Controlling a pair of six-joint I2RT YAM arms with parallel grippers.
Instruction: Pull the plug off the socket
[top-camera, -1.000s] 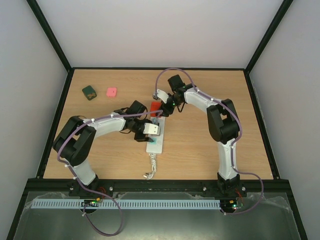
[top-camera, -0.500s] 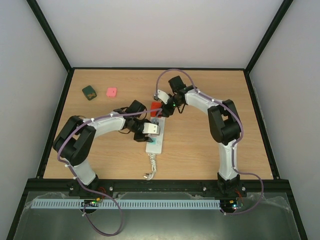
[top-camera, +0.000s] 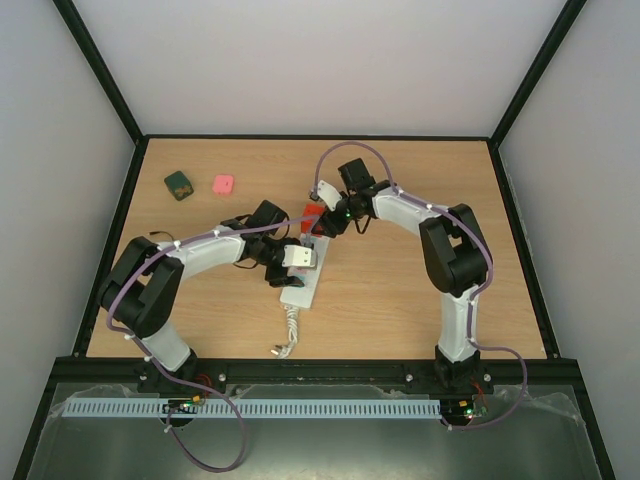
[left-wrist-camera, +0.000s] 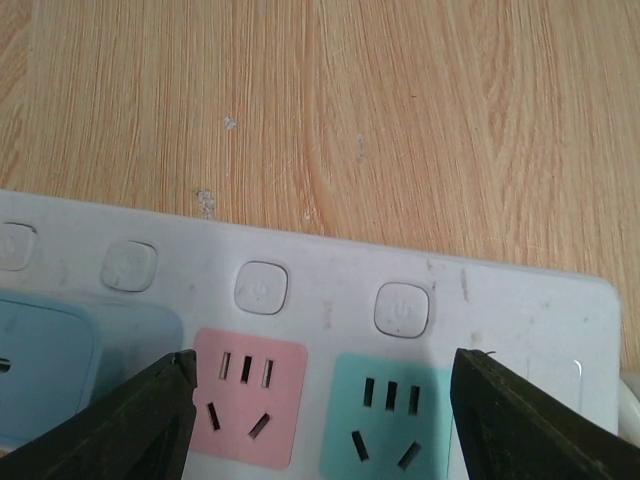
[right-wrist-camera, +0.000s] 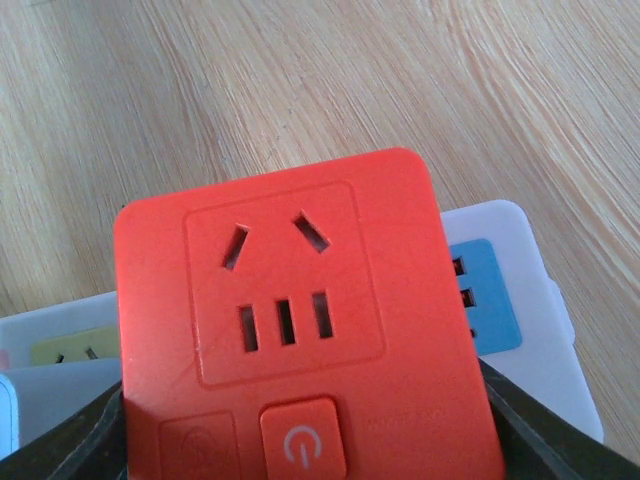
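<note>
Red plug (right-wrist-camera: 290, 300) in right gripper (right-wrist-camera: 300, 440) grip

Right wrist view: red plug (right-wrist-camera: 290, 330) fills the frame, bottom edge cropped. It hides most of the socket (right-wrist-camera: 550, 330), so I cannot see its pins. Top view: right hand (top-camera: 318, 220) covers the socket's far end. Left wrist view crops it left and below.

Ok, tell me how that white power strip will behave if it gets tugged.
The power strip looks a rigid plastic bar, so it should move as one piece. Lying flat on the smooth wooden table, it will probably slide or pivot. Its coiled cord looks floppy and should trail.
</note>
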